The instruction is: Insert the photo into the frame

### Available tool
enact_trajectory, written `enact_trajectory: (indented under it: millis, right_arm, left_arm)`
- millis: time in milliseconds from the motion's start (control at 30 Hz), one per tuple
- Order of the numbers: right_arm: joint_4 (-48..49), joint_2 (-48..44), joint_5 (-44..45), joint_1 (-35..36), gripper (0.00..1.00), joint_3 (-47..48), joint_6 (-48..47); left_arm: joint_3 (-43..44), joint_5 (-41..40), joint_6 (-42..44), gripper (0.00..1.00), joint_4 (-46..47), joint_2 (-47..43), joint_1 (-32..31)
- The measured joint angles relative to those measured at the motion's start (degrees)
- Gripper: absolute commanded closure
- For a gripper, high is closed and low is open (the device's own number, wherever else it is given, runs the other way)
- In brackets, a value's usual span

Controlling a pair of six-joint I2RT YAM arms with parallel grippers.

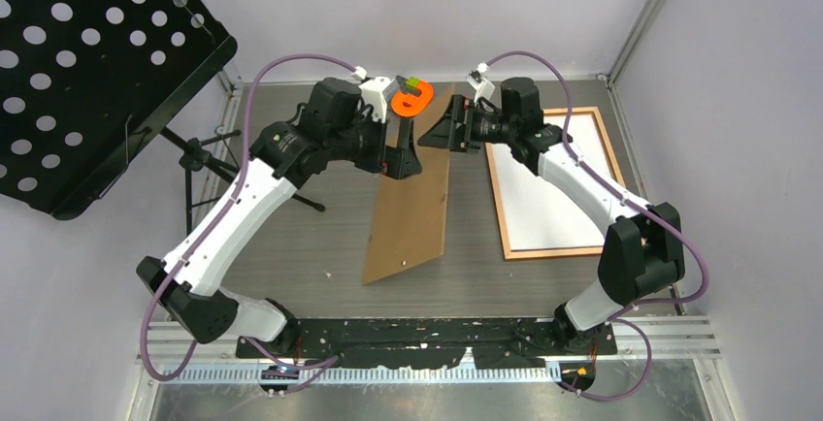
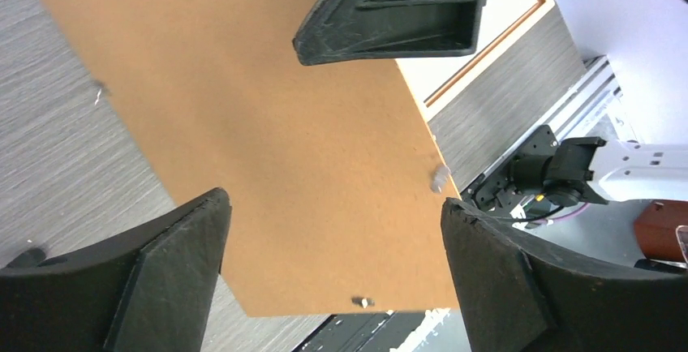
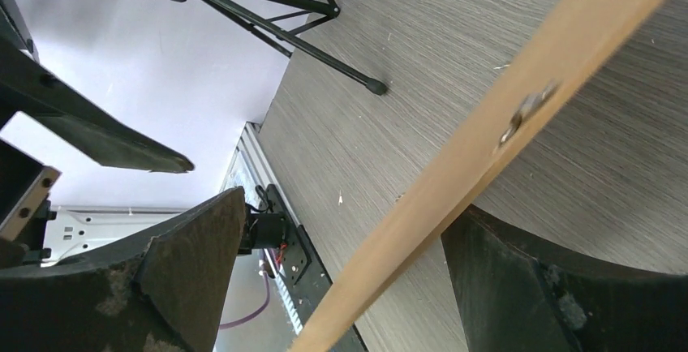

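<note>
With left claw (image 2: 334, 202) and right claw (image 3: 345, 210) wide open, holding nothing, could let the flat brown board (image 1: 408, 198) slide right and bump the thin orange-brown wooden frame (image 1: 553, 253).

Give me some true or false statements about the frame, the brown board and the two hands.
1. The frame lies on the table's left side. False: it lies on the right side.
2. The left hand and right hand are both open. True.
3. The brown board sits inside the frame. False: it is left of the frame, apart from it.
4. The board's far end is between the two hands. True.
</note>
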Motion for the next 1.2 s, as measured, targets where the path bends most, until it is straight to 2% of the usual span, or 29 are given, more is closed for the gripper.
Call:
enact_trajectory:
  millis: [200, 267, 533, 667, 700, 967, 1200]
  right_arm:
    - [-0.17, 0.00, 1.25, 0.02, 0.01, -2.23, -1.11]
    - [-0.15, 0.00, 1.57, 0.02, 0.07, -3.39, -1.44]
    - [1.05, 2.82, 2.32, 0.02, 0.67, -5.86, -3.85]
    - [1.57, 7.41, 2.43, -0.15, 0.89, -5.84, -5.44]
    - [1.46, 8.35, 2.47, -0.24, 0.92, -5.84, -5.79]
    - [-0.11, 10.58, 0.96, -2.62, 0.94, -5.18, -5.31]
    - [-3.06, 2.97, 0.11, -10.58, 0.94, -7.85, -7.32]
  left_arm:
    - [-0.02, 1.44, 0.00, 0.01, 0.28, -2.34, 0.07]
    - [-0.02, 1.88, 0.02, 0.01, 0.31, -2.89, 0.42]
    - [-3.65, 4.44, 1.18, 0.00, 1.60, -6.08, 6.03]
    - [-9.14, 6.27, 1.95, 0.01, 2.84, -7.45, 10.25]
    - [-10.67, 6.67, 2.43, 0.00, 3.10, -7.54, 11.32]
    - [-21.14, 8.92, 5.11, 0.01, 6.23, -6.67, 17.99]
    - [-22.51, 10.54, 6.34, 0.02, 9.66, -4.79, 18.53]
